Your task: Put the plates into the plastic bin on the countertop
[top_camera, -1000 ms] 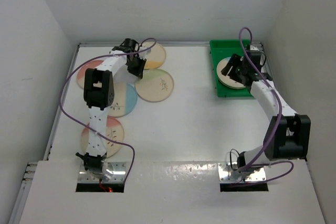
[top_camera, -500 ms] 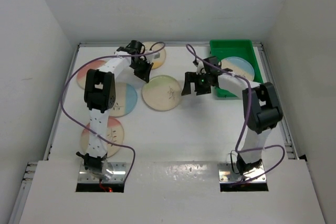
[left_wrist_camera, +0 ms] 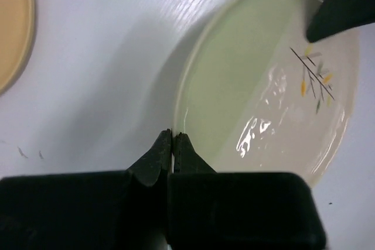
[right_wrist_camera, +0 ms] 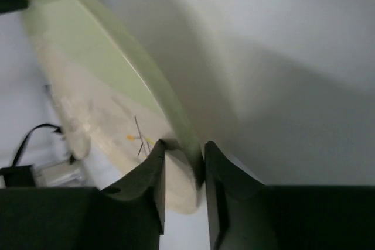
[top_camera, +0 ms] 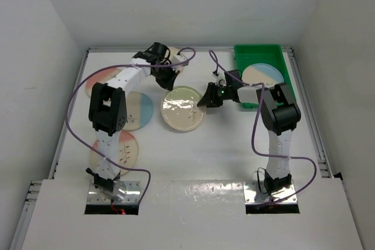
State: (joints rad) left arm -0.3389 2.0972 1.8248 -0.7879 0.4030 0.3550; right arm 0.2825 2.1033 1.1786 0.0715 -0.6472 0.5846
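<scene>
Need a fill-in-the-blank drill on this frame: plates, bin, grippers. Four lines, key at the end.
1. In the top view, ___ round cream plate shows inside the shallow bright green rectangular plastic bin.
2. The round cream ceramic plate with the pale green section is gripped by ___ grippers.
3. The left gripper and the right gripper each pinch it at its ___.
4. In the top view, that plate is to the ___ of the bin.

Missing words: one; both; rim; left
</scene>
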